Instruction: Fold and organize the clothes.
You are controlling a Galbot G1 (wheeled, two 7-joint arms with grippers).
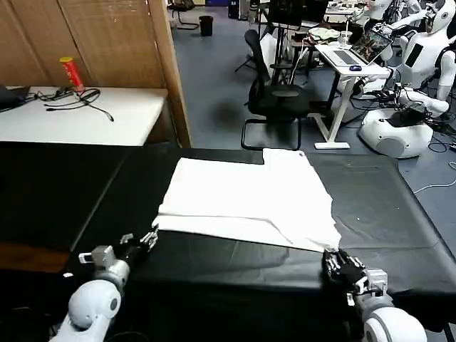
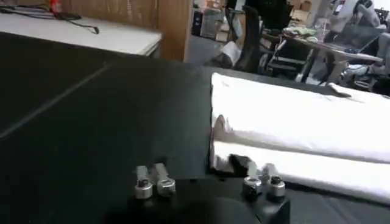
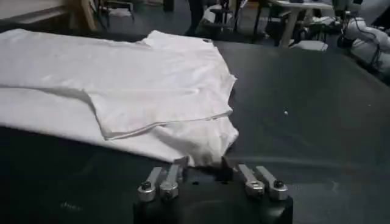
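Black table covering (image 1: 214,256) spans most of the head view, left edge to right edge. We see the white T-shirt (image 1: 249,196) at frame centre on it, plain side up, near part doubled over into a long fold along its lower edge; one sleeve sticks out at the top, about centre-right.

Our left gripper (image 1: 148,241) sits lower left of the head view, at the shirt's near-left corner. In the left wrist view its fingers (image 2: 159,178) stand closed on the black cover, shirt corner (image 2: 222,143) just beyond them, nothing held.

Our right gripper (image 1: 335,262) sits lower right, at the shirt's near-right corner. In the right wrist view the gripper (image 3: 210,176) has the shirt corner right at its fingertips; we cannot tell whether cloth is pinched.

White side table (image 1: 78,117) upper left, with a red can (image 1: 71,73) and black cables (image 1: 78,100). Office chair (image 1: 274,96) upper centre.
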